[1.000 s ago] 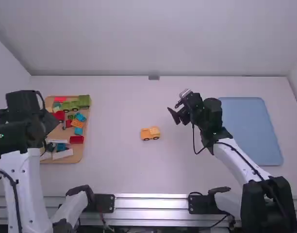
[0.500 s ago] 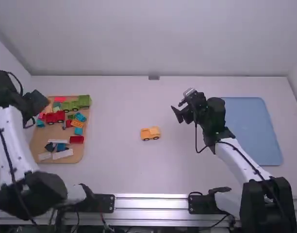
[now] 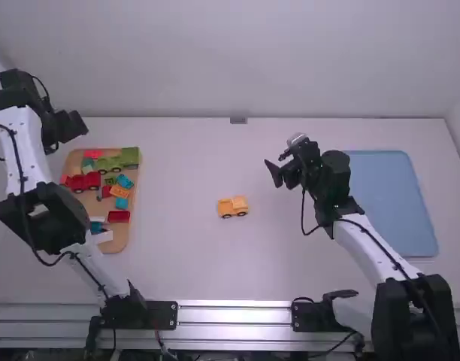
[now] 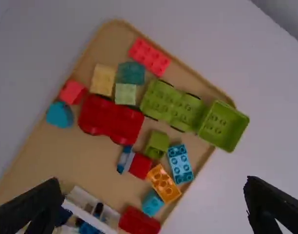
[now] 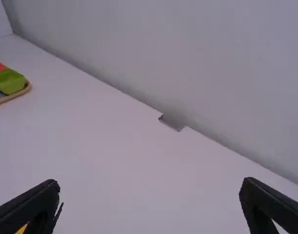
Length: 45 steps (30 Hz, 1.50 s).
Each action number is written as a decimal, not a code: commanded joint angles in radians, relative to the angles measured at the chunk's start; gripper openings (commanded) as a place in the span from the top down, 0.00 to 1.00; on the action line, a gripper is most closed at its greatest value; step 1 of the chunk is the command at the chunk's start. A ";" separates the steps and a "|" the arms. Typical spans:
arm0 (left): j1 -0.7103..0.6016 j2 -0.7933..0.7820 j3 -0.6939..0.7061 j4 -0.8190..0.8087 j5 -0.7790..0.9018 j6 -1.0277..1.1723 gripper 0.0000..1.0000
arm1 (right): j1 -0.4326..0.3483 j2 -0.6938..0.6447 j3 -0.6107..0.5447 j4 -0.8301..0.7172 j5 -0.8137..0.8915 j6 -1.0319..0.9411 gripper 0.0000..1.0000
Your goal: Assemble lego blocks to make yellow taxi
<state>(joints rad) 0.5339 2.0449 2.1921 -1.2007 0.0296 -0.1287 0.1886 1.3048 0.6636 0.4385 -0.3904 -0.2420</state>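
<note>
On the table's middle stands an orange-yellow vehicle [image 3: 233, 207] with black wheels, in the high view. The left gripper [image 3: 71, 128] is above the back left of the wooden tray; in its wrist view the left gripper [image 4: 154, 207] has fingers wide apart over the blocks. An orange block [image 4: 163, 184] lies in the tray beside a blue block [image 4: 180, 164]. The right gripper [image 3: 274, 174] hangs up and to the right of the orange-yellow vehicle; seen from its wrist, the right gripper [image 5: 149, 207] is spread with nothing between its fingers.
The wooden tray [image 3: 121, 242] at the left holds several blocks, among them a red car base [image 4: 110, 118], a green car base [image 4: 171, 105] and a green open box [image 4: 223, 126]. A blue mat [image 3: 391, 203] lies at the right.
The left arm has swung out to the left and then toward the tray's back edge, uncovering tray blocks. The right gripper has shifted slightly to the right. The orange-yellow vehicle has stayed put.
</note>
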 commanded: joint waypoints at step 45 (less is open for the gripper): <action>0.121 0.361 -0.216 0.421 -0.019 0.208 0.55 | 0.048 -0.013 -0.003 -0.008 0.025 0.036 0.02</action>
<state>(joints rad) 0.6571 2.3920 1.9862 -0.7784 0.0372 0.0937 0.2386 1.3048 0.6636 0.4301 -0.3706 -0.2104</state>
